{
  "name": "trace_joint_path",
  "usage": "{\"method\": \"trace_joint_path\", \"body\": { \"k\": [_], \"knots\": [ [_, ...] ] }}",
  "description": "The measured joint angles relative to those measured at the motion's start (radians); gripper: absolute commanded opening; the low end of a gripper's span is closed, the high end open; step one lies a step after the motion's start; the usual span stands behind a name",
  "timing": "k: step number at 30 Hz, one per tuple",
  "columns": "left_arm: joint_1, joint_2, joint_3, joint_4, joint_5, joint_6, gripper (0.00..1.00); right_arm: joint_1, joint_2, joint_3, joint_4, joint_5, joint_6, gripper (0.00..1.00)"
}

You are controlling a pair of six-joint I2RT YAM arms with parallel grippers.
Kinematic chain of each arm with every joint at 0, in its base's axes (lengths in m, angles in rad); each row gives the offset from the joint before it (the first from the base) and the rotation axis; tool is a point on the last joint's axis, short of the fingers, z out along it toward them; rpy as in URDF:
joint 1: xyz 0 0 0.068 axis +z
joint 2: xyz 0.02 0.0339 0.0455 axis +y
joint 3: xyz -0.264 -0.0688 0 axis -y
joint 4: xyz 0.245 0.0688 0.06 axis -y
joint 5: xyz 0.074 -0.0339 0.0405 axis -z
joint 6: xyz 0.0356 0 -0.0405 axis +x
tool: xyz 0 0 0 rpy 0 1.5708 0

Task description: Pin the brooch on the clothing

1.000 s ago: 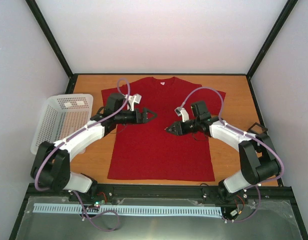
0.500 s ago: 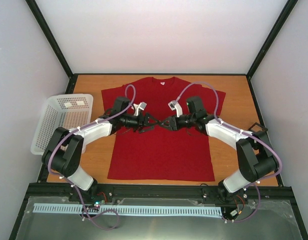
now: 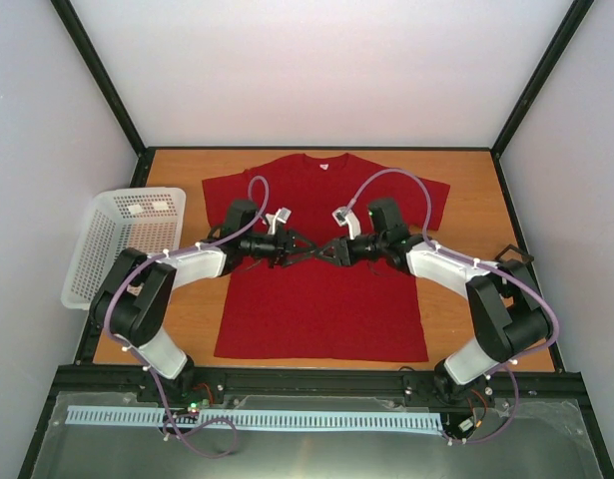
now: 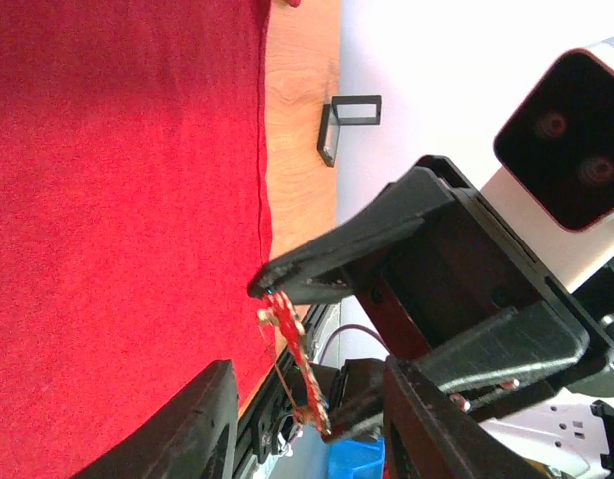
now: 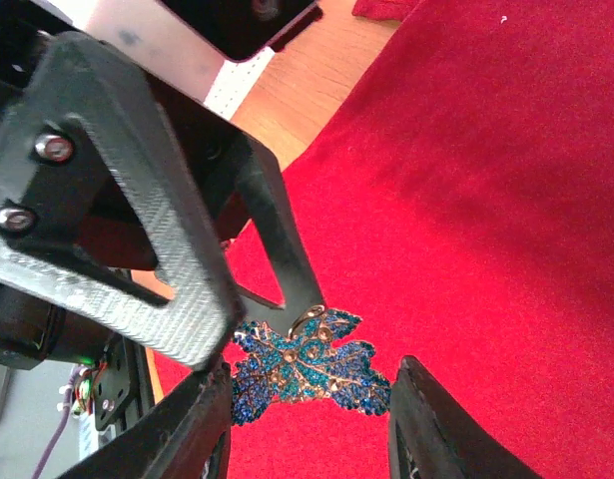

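The red T-shirt (image 3: 321,309) lies flat on the wooden table (image 3: 397,295). Both grippers meet tip to tip above its chest. My right gripper (image 5: 308,374) is shut on the brooch (image 5: 307,367), a blue jewelled leaf with gold stems, gripping it by its two ends. In the left wrist view the brooch (image 4: 297,367) shows edge-on with its pin side towards the shirt. My left gripper (image 4: 308,369) straddles it front and back, jaws partly closed, with a small gap on each side. The left gripper (image 3: 305,249) and the right gripper (image 3: 328,249) hover well above the shirt.
A white mesh basket (image 3: 127,239) stands at the table's left edge. A small black bracket (image 3: 514,257) sits at the right edge. Black frame posts and pale walls enclose the table.
Both arms have swung inward until their tips meet over the shirt's chest. The left jaws have narrowed from wide open around the brooch; the right grip is unchanged.
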Motion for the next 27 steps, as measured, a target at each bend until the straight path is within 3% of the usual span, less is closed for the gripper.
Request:
{"method": "trace_joint_path", "body": {
  "k": [10, 17, 20, 22, 24, 27],
  "knots": [
    [-0.002, 0.03, -0.011, 0.1, 0.002, -0.084, 0.24, 0.008, -0.002, -0.006, 0.027, -0.001, 0.004, 0.37],
    [-0.001, 0.036, -0.038, 0.168, 0.016, -0.138, 0.02, 0.017, -0.004, -0.014, 0.044, 0.004, 0.01, 0.37],
    [0.003, 0.035, -0.058, 0.185, 0.025, -0.165, 0.01, 0.014, -0.01, -0.016, 0.05, 0.025, 0.013, 0.38],
    [-0.002, 0.031, -0.069, 0.194, 0.033, -0.18, 0.01, 0.02, -0.021, -0.018, 0.047, 0.032, 0.013, 0.45],
    [-0.002, 0.019, -0.08, 0.2, 0.045, -0.191, 0.01, 0.024, -0.049, -0.02, 0.027, 0.048, 0.008, 0.65],
    [-0.003, -0.026, -0.106, 0.211, 0.054, -0.215, 0.01, 0.026, -0.134, -0.043, -0.016, 0.098, -0.029, 0.84]
  ]
}}
